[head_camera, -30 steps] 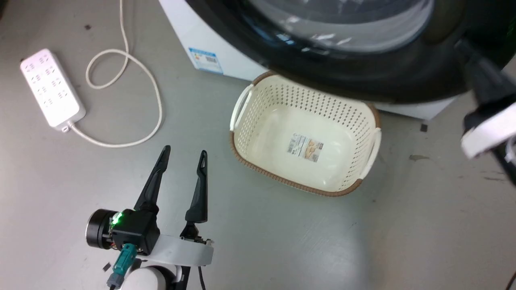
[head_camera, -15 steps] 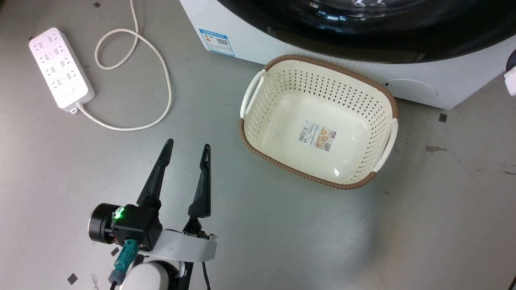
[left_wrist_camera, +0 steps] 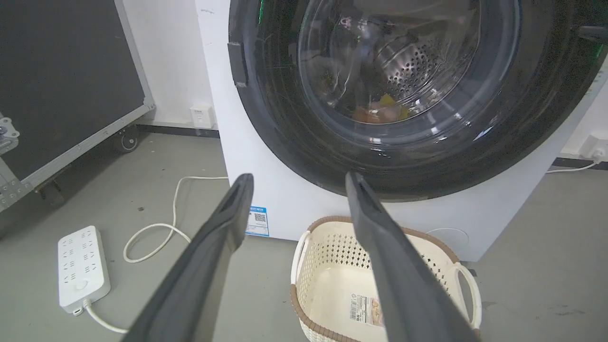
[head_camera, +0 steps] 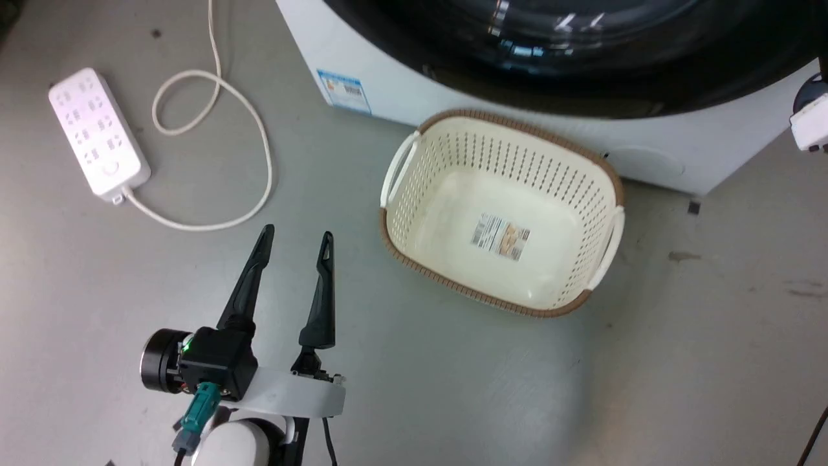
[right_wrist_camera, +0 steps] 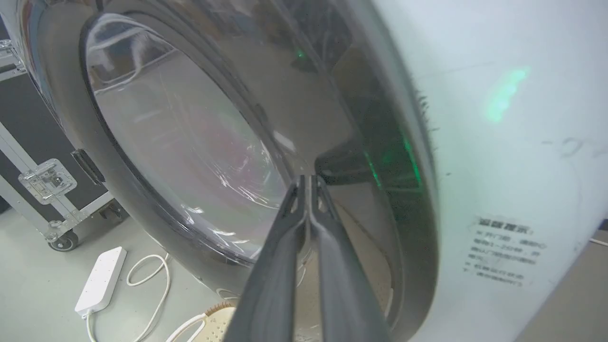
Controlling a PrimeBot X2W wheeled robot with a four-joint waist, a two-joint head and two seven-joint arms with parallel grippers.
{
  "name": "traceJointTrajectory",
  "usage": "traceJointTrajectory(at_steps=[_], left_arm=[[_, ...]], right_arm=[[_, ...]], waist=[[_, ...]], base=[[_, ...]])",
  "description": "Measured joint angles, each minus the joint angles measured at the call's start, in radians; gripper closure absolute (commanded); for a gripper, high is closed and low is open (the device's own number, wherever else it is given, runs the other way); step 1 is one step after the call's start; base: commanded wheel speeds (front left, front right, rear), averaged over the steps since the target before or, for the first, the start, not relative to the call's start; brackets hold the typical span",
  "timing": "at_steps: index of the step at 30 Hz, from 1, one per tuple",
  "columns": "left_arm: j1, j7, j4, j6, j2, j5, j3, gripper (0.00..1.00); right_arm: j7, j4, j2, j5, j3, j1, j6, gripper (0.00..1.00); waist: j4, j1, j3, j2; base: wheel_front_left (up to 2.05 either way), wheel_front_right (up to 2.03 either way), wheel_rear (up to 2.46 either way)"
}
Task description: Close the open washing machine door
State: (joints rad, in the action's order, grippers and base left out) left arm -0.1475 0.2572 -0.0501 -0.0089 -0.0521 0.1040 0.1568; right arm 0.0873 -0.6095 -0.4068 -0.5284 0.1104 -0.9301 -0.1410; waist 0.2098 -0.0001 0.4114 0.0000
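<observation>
Since a second ago the washing machine door (left_wrist_camera: 408, 95) has swung shut; right pincer (right_wrist_camera: 308, 179), fingers pressed together, touches it ahead; left pincer (head_camera: 297, 232) gapes wide.

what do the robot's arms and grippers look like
The left gripper has two long, tapering dark fingers on a black boxy body with a green light, a teal plug and a white bracket. The right gripper has matching dark grey fingers. The right wrist is white and black.
</observation>
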Motion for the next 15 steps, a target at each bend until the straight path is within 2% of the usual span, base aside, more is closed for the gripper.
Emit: traceJointTrajectory(at_steps=[7, 10, 15], left_arm=[[0.009, 0.0, 0.038, 0.006, 0.001, 0.012, -0.017, 0.0], [0.028, 0.0, 0.057, 0.002, 0.001, 0.012, -0.022, 0.0], [0.064, 0.0, 0.079, -0.013, 0.002, 0.013, -0.036, 0.0]], right_arm=[[0.097, 0.018, 0.003, -0.025, 0.03, 0.126, 0.011, 0.0], [0.127, 0.064, 0.002, -0.015, 0.045, 0.229, 0.011, 0.0], [0.153, 0.153, 0.041, 0.011, 0.013, 0.399, 0.011, 0.0]], waist=[[-0.02, 0.0, -0.098, 0.0001], [-0.034, 0.0, -0.152, 0.0], [-0.065, -0.0002, -0.246, 0.0]], base=[[0.0, 0.0, 0.0], [0.0, 0.0, 0.0], [0.0, 0.0, 0.0]])
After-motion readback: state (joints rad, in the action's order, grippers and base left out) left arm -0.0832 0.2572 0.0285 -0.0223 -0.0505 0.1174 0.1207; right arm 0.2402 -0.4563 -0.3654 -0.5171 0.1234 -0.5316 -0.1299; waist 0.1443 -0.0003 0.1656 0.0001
